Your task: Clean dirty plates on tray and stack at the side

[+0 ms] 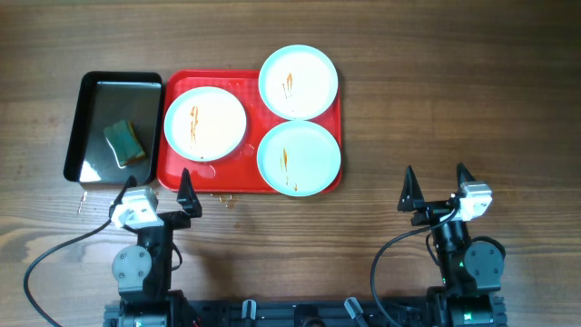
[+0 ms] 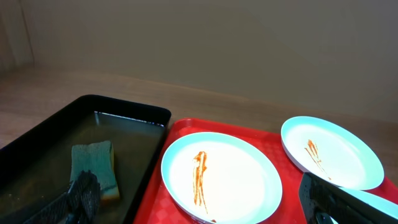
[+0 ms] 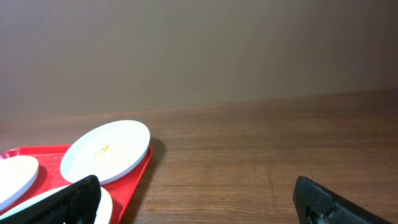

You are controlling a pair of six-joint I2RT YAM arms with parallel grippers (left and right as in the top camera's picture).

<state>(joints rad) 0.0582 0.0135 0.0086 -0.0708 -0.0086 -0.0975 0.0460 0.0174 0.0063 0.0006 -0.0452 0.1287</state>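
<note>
- Left gripper (image 1: 154, 189) and right gripper (image 1: 436, 182) both stand released, holding nothing.
- On the tray (image 1: 236, 178), all sauce-streaked: 9 o'clock plate (image 1: 205, 123), 1 o'clock plate (image 1: 298, 82), 5 o'clock plate (image 1: 299, 156).
- Black pan (image 1: 91, 86) lies at the tray's 9 o'clock.

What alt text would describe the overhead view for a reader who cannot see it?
Three sauce-streaked plates sit on a red tray, one overhanging its far edge; a black pan beside it holds a green sponge. The left end effector and right end effector are open and empty.
</note>
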